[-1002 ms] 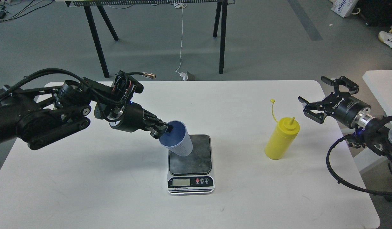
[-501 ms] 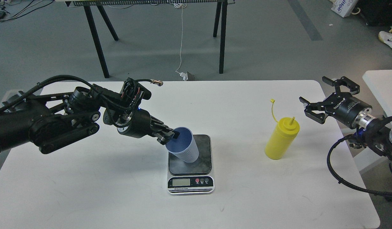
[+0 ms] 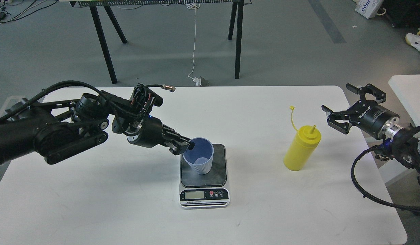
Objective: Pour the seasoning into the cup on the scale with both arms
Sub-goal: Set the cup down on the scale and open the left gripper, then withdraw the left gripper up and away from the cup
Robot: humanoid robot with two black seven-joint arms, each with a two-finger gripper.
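The rim of the cup (image 3: pixel 198 160) is pinched at its left edge by the left gripper (image 3: pixel 186 147), and the cup is now stood upright on the dark platform of the scale (image 3: pixel 204 177), mouth up, where half a second ago it was tilted with its mouth toward the arm. The right gripper (image 3: pixel 346 109) is held spread wide and empty, near but apart from the yellow bottle (image 3: pixel 301 148), which is stood on the white table (image 3: pixel 94 204), nozzle upward.
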